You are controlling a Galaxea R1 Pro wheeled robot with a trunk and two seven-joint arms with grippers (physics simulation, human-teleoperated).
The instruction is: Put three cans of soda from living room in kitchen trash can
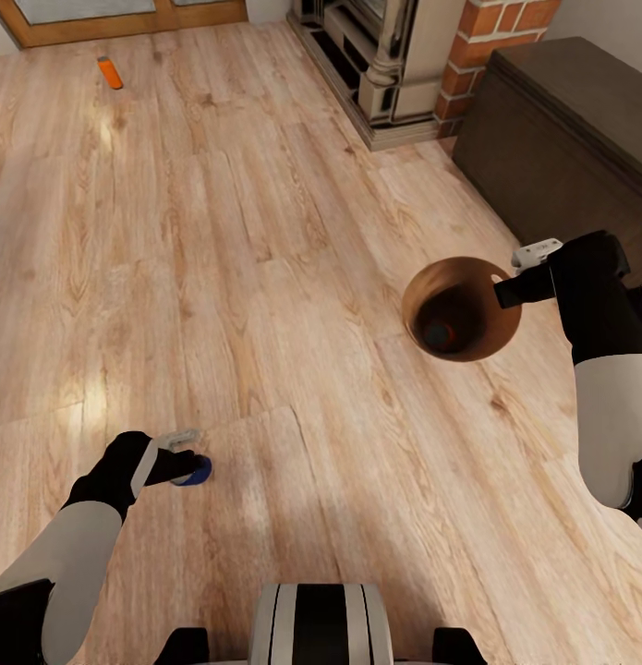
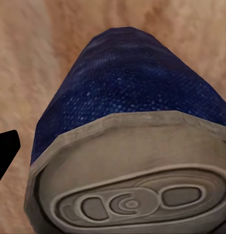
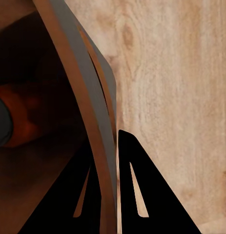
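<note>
While parked on the plank floor (image 1: 293, 277) of the living room, scene reads as follows.
Left gripper: (image 1: 193, 462) low near the floor, clamped on the blue soda can (image 1: 199, 472); head view shows the can between the fingers, lying sideways.
Blue can close-up: left wrist view has the can (image 2: 127, 97) right at the lens, grey metal top with pull tab facing the camera, wood floor behind; one black fingertip (image 2: 5, 146) at the edge of that picture.
Right gripper: (image 1: 505, 286) closed on the rim of the trash can (image 1: 461, 309), one finger inside the wall and one outside, seen plainly in the right wrist view (image 3: 115, 190).
Trash can: held up off the floor at the robot's right, mouth tilted toward the head camera, tan inside, dark outside.
Orange can one: (image 1: 438, 334) lying at the bottom of the trash can; right wrist view shows it inside too (image 3: 20, 122), grey end partly visible.
Orange can two: (image 1: 109, 72) far off on the floor, lying down, near the wood-framed glass doors (image 1: 117, 14), well apart from both arms.
Fireplace: red brick with pale surround (image 1: 394, 55) at the far right.
Dark cabinet: (image 1: 561, 129) beside the fireplace, behind the right arm.
Robot trunk: (image 1: 321, 623) at the near edge of the head view.
</note>
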